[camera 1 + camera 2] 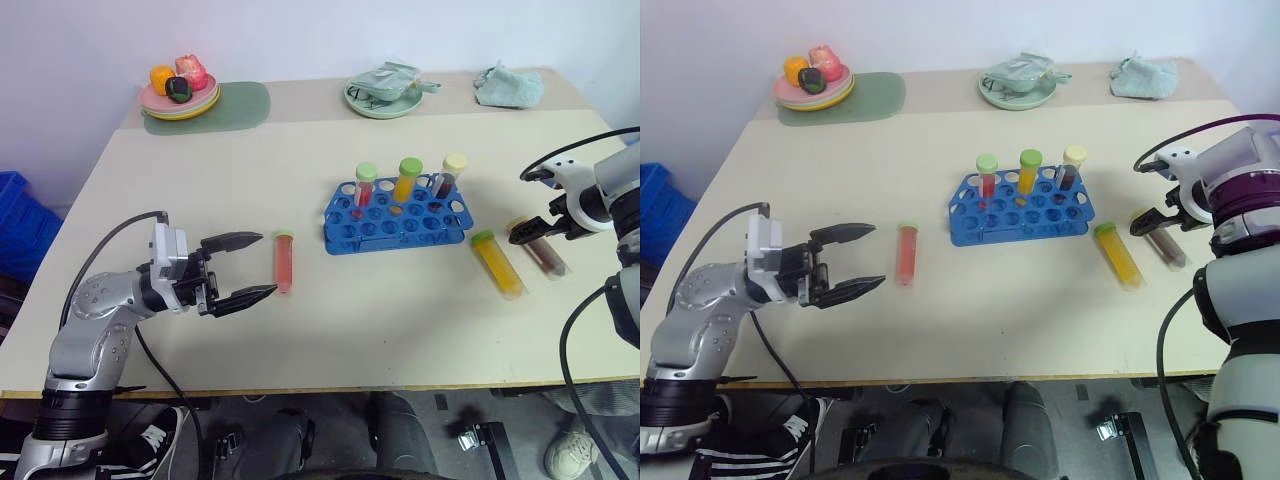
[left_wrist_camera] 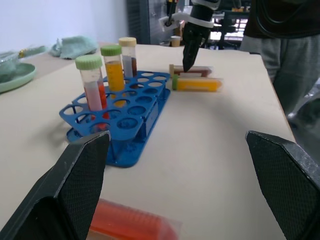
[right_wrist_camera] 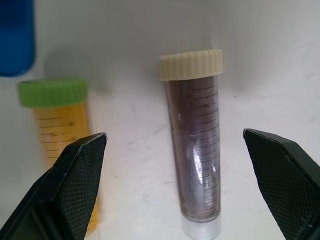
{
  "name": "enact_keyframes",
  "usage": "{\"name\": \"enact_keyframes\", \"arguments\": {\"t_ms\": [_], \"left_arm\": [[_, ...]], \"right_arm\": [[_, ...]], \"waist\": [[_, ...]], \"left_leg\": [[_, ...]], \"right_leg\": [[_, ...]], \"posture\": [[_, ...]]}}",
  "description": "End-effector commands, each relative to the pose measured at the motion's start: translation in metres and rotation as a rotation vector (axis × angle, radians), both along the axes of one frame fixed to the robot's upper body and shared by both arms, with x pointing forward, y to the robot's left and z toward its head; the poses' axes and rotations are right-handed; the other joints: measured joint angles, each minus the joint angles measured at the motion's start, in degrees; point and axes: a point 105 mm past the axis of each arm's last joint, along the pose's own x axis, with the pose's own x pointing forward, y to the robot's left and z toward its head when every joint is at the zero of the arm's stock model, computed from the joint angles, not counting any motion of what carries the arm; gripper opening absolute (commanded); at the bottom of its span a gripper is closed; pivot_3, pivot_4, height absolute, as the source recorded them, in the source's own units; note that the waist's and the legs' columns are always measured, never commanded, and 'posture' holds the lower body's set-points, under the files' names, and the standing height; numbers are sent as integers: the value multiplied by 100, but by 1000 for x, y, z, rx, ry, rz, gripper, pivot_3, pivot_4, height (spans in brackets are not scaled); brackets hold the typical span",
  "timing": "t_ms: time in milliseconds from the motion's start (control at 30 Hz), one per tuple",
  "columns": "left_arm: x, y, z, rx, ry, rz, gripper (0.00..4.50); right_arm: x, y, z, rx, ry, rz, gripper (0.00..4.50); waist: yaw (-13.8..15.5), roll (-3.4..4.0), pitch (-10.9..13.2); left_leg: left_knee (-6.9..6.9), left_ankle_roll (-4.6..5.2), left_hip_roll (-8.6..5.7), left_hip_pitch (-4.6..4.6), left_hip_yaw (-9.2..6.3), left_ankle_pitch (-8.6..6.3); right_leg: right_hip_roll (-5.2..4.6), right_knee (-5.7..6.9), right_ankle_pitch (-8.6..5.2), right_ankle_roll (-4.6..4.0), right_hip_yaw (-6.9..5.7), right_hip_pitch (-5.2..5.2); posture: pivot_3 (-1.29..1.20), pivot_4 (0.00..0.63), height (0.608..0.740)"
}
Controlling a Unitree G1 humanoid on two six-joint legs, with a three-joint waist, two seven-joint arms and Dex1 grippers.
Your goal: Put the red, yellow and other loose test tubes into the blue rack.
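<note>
Our right gripper (image 3: 175, 165) points steeply down with its two black fingers spread wide, holding nothing. The loose clear plastic tube of dark brown liquid with a cream cap (image 3: 194, 145) lies flat on the table directly between and below them, its long axis running along the gap. We judge no wrist turn necessary before closing. Our left gripper (image 1: 245, 270), also spread, has the red-filled tube (image 1: 284, 260) just beyond its fingertips.

the blue rack (image 1: 397, 218) holds three upright capped tubes in its back row. a red tube (image 1: 284, 261), yellow tube (image 1: 497, 264) and brown tube (image 1: 545, 254) lie flat on the table.
</note>
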Motion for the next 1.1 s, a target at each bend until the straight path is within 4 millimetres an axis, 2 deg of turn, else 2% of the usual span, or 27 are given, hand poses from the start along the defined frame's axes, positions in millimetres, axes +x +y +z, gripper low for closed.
{"name": "enact_keyframes", "arguments": {"t_ms": [33, 567, 633, 700, 833, 1100], "left_arm": [[-4, 3, 11, 0, -52, 10, 4421], [-7, 6, 9, 4, -50, 20, 4421], [-7, 7, 9, 4, -51, 21, 4500], [-8, 7, 8, 5, -52, 21, 4500], [-8, 7, 8, 4, -53, 22, 4500], [-6, 7, 9, 5, -57, 19, 4500]], "right_arm": [[5, -1, 11, -2, -42, 4, 4500], [8, -4, -4, 21, -68, 1, 4500], [7, -5, -6, 20, -68, 0, 3942], [7, -6, -7, 10, -66, 4, 3201], [6, -7, -10, 1, -53, 14, 1279], [7, -8, -9, -4, -59, 33, 1279]], "waist": [[-3, 1, 0], [-7, 2, -1], [-7, 2, -1], [-8, 2, -1], [-7, 2, -1], [-6, 2, -1]], "left_leg": [[0, 0, 0, 0, 1, 0], [0, 0, 0, 1, 4, 0], [0, 0, 0, 1, 4, 0], [0, 0, 0, 1, 5, 0], [-1, 0, 0, 2, 5, 0], [0, 0, 0, 2, 5, 0]], "right_leg": [[0, 0, 0, 0, 1, 0], [2, 1, 1, -1, 5, -1], [2, 1, 1, -1, 5, -1], [1, 1, 1, -1, 6, -1], [2, 1, 1, -1, 6, -1], [2, 2, 1, -2, 6, -1]], "posture": [[0, 150, 740], [0, 150, 740], [0, 150, 740], [0, 150, 740], [0, 150, 740], [0, 150, 740]]}}
